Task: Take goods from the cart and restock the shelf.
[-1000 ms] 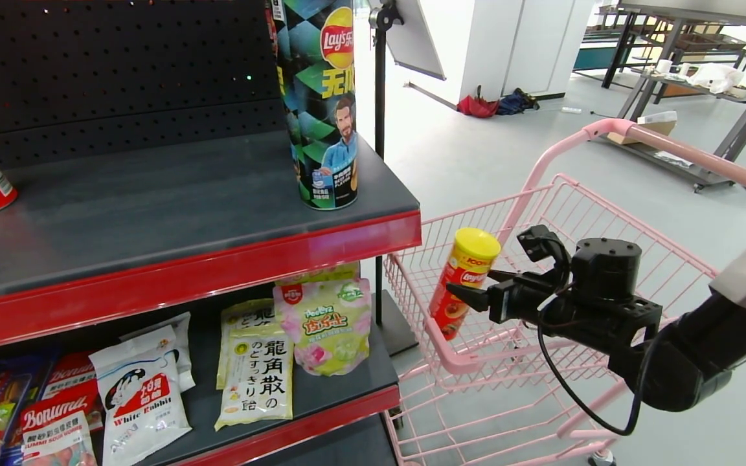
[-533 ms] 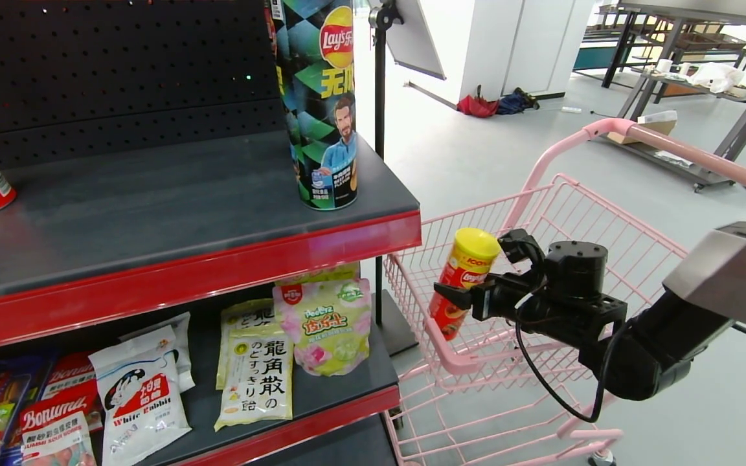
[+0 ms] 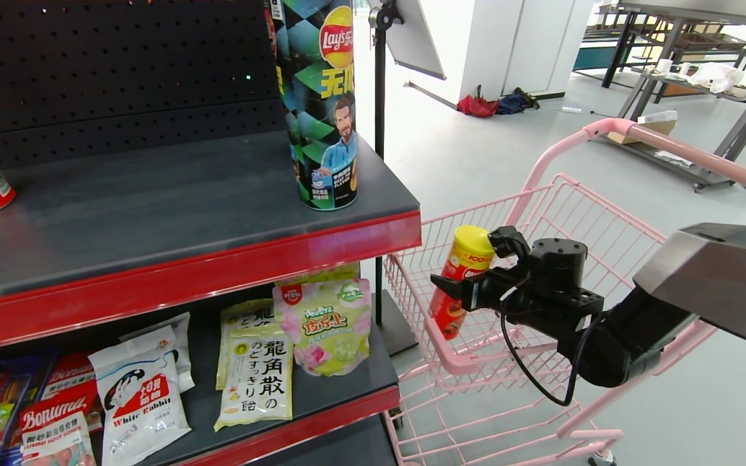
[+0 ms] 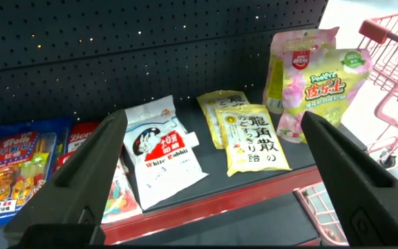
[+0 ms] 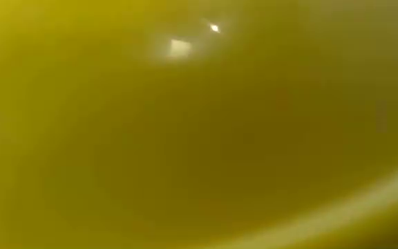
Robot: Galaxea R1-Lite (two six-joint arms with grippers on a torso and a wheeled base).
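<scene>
Our right gripper is closing its jaws around the yellow-topped can — we see it over the pink cart. Our left gripper holds its jaws apart, facing snack bags.

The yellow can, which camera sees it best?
The head view: the whole can shows, tilted in the right pincer at the cart rim. The right wrist view sits so close that the can is a yellow blur. The left wrist view faces shelf bags.

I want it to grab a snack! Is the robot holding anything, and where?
The right gripper straddles the yellow-lidded can just under its lid; whether it grips cannot be told. The left gripper is open, empty.
</scene>
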